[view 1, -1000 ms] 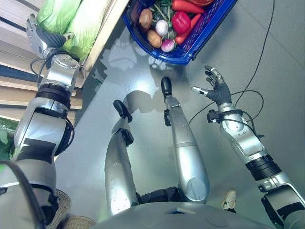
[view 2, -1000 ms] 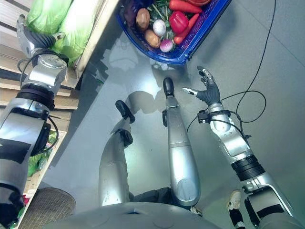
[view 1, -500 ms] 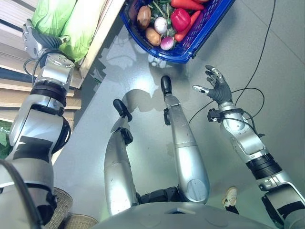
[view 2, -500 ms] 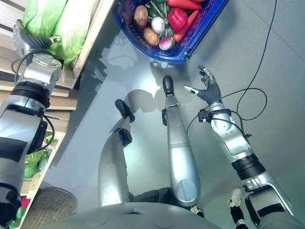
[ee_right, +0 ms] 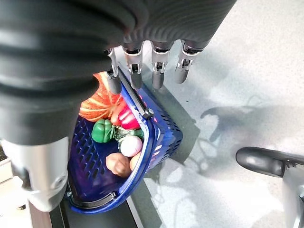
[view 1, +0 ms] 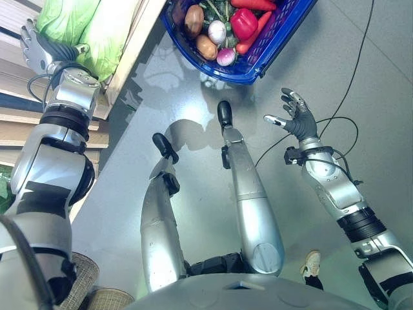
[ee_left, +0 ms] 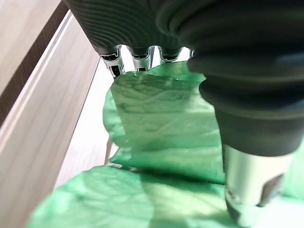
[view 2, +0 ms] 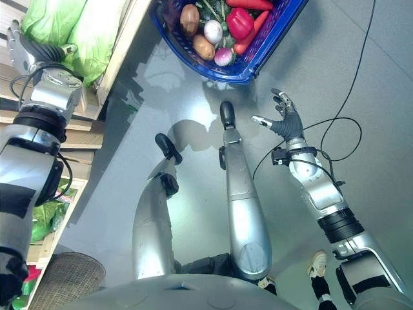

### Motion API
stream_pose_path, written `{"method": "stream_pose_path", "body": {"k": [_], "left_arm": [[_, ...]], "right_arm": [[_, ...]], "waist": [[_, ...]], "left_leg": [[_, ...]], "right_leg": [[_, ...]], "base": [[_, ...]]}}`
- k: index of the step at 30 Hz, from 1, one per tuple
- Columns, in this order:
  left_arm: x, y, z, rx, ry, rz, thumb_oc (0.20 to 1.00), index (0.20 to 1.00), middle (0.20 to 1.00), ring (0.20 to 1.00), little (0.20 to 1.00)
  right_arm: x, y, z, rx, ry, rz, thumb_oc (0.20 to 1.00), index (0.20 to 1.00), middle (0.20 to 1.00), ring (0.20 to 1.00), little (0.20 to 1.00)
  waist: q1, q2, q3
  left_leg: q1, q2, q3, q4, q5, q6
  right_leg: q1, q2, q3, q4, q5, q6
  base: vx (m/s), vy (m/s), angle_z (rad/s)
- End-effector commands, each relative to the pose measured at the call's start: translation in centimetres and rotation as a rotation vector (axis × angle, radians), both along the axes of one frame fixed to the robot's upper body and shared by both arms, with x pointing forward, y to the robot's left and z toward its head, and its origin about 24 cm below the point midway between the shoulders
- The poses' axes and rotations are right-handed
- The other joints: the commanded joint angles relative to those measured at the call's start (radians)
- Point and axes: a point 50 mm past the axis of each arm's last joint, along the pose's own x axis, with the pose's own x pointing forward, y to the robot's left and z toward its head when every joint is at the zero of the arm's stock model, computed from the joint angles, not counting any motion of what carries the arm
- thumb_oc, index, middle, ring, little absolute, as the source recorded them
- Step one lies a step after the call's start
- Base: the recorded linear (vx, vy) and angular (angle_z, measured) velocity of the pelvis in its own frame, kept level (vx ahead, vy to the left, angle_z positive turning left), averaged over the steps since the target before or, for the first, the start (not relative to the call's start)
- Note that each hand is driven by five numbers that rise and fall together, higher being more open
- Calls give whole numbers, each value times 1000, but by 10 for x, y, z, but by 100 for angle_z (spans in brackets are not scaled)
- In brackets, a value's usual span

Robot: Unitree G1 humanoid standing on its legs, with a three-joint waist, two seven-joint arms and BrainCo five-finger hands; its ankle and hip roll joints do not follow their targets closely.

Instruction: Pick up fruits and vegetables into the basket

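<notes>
The blue basket (view 1: 273, 51) stands on the grey floor ahead of me, holding a red pepper (view 1: 244, 23), potatoes (view 1: 206, 46), a white turnip (view 1: 217, 30) and other vegetables. In the right wrist view an orange pumpkin wedge (ee_right: 97, 107) and a green pepper (ee_right: 102, 130) also lie in the basket (ee_right: 153, 142). My right hand (view 1: 298, 120) hovers open and empty over the floor, short of the basket. My left hand (view 1: 40, 51) is open at the pale green cabbages (view 1: 103, 29) on the wooden shelf, its thumb (ee_left: 251, 190) against the leaves (ee_left: 161, 123).
The wooden shelf unit (view 1: 132, 45) runs along my left, its edge beside the basket. More greens (view 2: 48, 216) lie on a lower shelf. A wicker basket (view 2: 64, 278) sits at the lower left. A person's shoe (view 1: 312, 265) shows at the lower right.
My left hand has slid a little leftward along the cabbage. The camera has shifted slightly. The right hand has stayed open in about the same place.
</notes>
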Motion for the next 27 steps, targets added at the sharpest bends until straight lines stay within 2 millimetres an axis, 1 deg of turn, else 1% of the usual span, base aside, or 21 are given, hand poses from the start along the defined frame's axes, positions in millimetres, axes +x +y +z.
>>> {"method": "stream_pose_path", "body": {"k": [1, 3, 5, 7, 9, 12, 13, 17, 18, 24, 27], "left_arm": [[-14, 18, 25, -38, -247, 76, 1000, 1000, 1000, 1000, 1000], [-15, 13, 32, -21, -309, 76, 1000, 1000, 1000, 1000, 1000], [-16, 11, 36, -11, -330, 75, 1000, 1000, 1000, 1000, 1000], [-17, 8, 45, 15, -376, 78, 1000, 1000, 1000, 1000, 1000], [-17, 6, 47, 19, -380, 74, 1000, 1000, 1000, 1000, 1000], [-14, 3, 47, 20, -326, 76, 1000, 1000, 1000, 1000, 1000], [-12, 4, 46, 26, -270, 75, 1000, 1000, 1000, 1000, 1000], [-9, 8, 41, 33, -172, 81, 1000, 1000, 1000, 1000, 1000], [-10, 11, 41, 95, -122, 108, 1000, 1000, 1000, 1000, 1000], [-9, 16, 38, 130, -8, 137, 1000, 1000, 1000, 1000, 1000], [-8, 19, 31, 145, 97, 150, 1000, 1000, 1000, 1000, 1000]], "right_arm": [[-6, 5, -4, 48, -27, 9, 1000, 1000, 1000, 1000, 1000], [-6, 6, -5, 56, -26, 8, 1000, 1000, 1000, 1000, 1000], [-6, 6, -6, 58, -25, 9, 1000, 1000, 1000, 1000, 1000], [-6, 6, -6, 63, -22, 13, 1000, 1000, 1000, 1000, 1000], [-7, 6, -6, 66, -19, 15, 1000, 1000, 1000, 1000, 1000], [-7, 6, -6, 66, -18, 17, 1000, 1000, 1000, 1000, 1000], [-6, 6, -6, 64, -18, 19, 1000, 1000, 1000, 1000, 1000], [-5, 5, -5, 65, -17, 18, 1000, 1000, 1000, 1000, 1000], [-6, 3, -6, 65, -13, 18, 1000, 1000, 1000, 1000, 1000], [-7, -1, -8, 75, -4, 18, 1000, 1000, 1000, 1000, 1000], [-8, -4, -11, 80, 0, 18, 1000, 1000, 1000, 1000, 1000]], "waist": [[-14, -21, -27], [-12, -22, -27], [-12, -23, -27], [-13, -24, -27], [-14, -24, -27], [-18, -21, -27], [-22, -20, -27], [-28, -18, -27], [-33, -17, -27], [-46, -14, -27], [-52, -11, -27]], "left_leg": [[-46, -10, 4, 67, -57, 11], [-42, -10, 4, 63, -57, 11], [-41, -10, 3, 64, -58, 11], [-35, -10, 3, 62, -60, 12], [-32, -11, 5, 61, -60, 13], [-27, -12, 10, 58, -61, 14], [-23, -11, 14, 57, -62, 12], [-22, -12, 18, 56, -60, 12], [-23, -10, 21, 58, -60, 12], [-23, -7, 32, 58, -60, 9], [-25, -8, 38, 59, -60, 9]], "right_leg": [[18, 37, 40, -2, -46, 62], [23, 36, 38, -7, -45, 62], [25, 36, 37, -7, -45, 62], [29, 37, 37, -7, -46, 61], [32, 38, 37, -9, -47, 61], [36, 39, 37, -10, -48, 61], [37, 39, 37, -8, -51, 61], [38, 40, 40, -12, -49, 61], [35, 41, 44, -10, -48, 61], [31, 43, 55, -14, -46, 61], [26, 43, 59, -16, -42, 63]], "base": [[-8, -61, 0], [-8, -46, 1], [0, 0, 0], [0, 0, 0], [0, 0, 0], [0, 0, 0], [0, 0, 0], [4, 3, -2], [16, 10, -3], [3, 11, -2], [-2, 24, -9]]}}
